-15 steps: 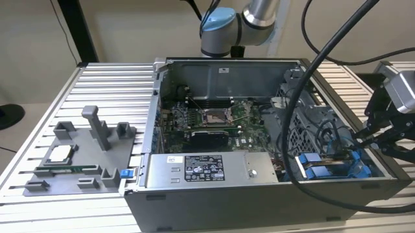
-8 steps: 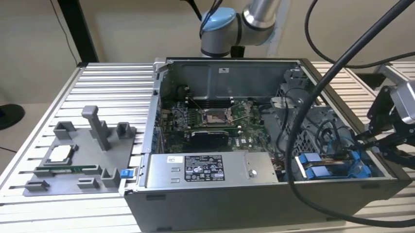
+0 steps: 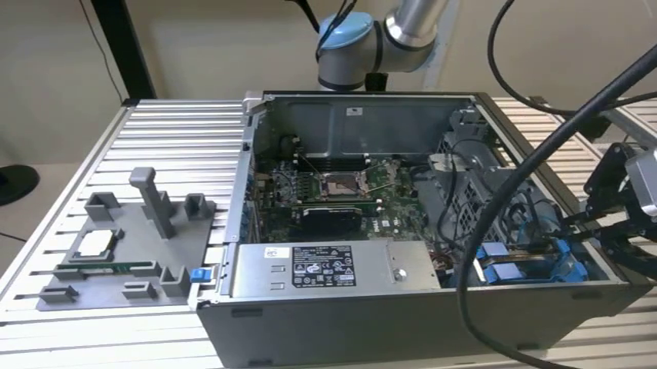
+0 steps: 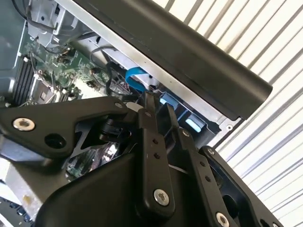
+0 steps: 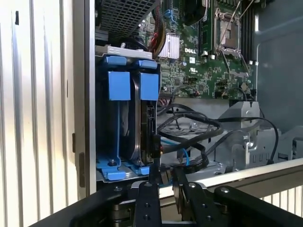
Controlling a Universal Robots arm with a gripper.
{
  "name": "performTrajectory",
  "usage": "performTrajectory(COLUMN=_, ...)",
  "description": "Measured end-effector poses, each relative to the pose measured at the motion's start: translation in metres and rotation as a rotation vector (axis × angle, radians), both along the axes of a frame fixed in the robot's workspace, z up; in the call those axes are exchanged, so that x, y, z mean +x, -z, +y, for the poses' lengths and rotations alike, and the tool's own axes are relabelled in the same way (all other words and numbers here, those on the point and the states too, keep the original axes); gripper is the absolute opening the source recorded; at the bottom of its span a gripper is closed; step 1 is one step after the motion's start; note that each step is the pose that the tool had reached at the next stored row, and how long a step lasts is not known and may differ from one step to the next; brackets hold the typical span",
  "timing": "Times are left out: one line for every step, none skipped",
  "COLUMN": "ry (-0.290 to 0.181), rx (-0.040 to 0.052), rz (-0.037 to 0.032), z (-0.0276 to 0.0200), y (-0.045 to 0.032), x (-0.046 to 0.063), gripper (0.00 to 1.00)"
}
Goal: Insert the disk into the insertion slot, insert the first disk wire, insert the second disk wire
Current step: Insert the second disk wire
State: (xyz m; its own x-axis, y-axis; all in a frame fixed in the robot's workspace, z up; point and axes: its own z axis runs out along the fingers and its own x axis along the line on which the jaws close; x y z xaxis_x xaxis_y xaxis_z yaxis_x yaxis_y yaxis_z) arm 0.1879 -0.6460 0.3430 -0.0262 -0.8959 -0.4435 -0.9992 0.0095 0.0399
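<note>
slatted metal table point(image 5: 42, 118); disk point(image 5: 147, 123) sits in insertion slot point(image 5: 110, 49); claw point(image 5: 166, 170) beside it, grip unclear.

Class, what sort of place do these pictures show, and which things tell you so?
Probably a robotics lab bench for computer assembly: an open desktop computer case, motherboard exposed, lies on a slatted aluminium table, with a robot arm at its far side and a grey fixture tray beside it.

Exterior view, right edge: gripper point(image 3: 587, 227) was cut off by the frame. Black cable point(image 3: 482, 238) hid part of the insertion slot point(image 3: 534, 267). First wrist view: disk point(image 5: 147, 118) connector end was too dark to tell.
</note>
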Motion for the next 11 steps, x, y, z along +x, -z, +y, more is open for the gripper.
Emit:
performTrajectory(ry=0.000, rx=0.0044, rz=0.0000, z=-0.0011, y=0.0011, x=0.0000, gripper=1.00)
performTrajectory(ry=0.000, rx=0.0096, rz=0.0000, z=-0.0018, y=0.0023, x=0.0000, gripper=1.00)
performTrajectory(ry=0.000, rx=0.0159, rz=0.0000, z=-0.0021, y=0.0033, x=0.0000, gripper=1.00)
performTrajectory(ry=0.000, rx=0.0240, rz=0.0000, z=-0.0022, y=0.0041, x=0.0000, gripper=1.00)
performTrajectory(ry=0.000, rx=0.0330, rz=0.0000, z=-0.0021, y=0.0048, x=0.0000, gripper=1.00)
performTrajectory(ry=0.000, rx=0.0409, rz=0.0001, z=-0.0022, y=0.0056, x=0.0000, gripper=1.00)
performTrajectory(ry=0.000, rx=0.0474, rz=0.0000, z=-0.0022, y=0.0066, x=0.0000, gripper=1.00)
performTrajectory(ry=0.000, rx=0.0532, rz=0.0001, z=-0.0022, y=0.0076, x=-0.0001, gripper=1.00)
performTrajectory(ry=0.000, rx=0.0579, rz=0.0000, z=-0.0022, y=0.0087, x=0.0000, gripper=0.00)
performTrajectory(ry=0.000, rx=0.0624, rz=0.0000, z=-0.0023, y=0.0097, x=-0.0001, gripper=0.00)
performTrajectory(ry=0.000, rx=0.0676, rz=0.0000, z=-0.0023, y=0.0105, x=-0.0002, gripper=0.00)
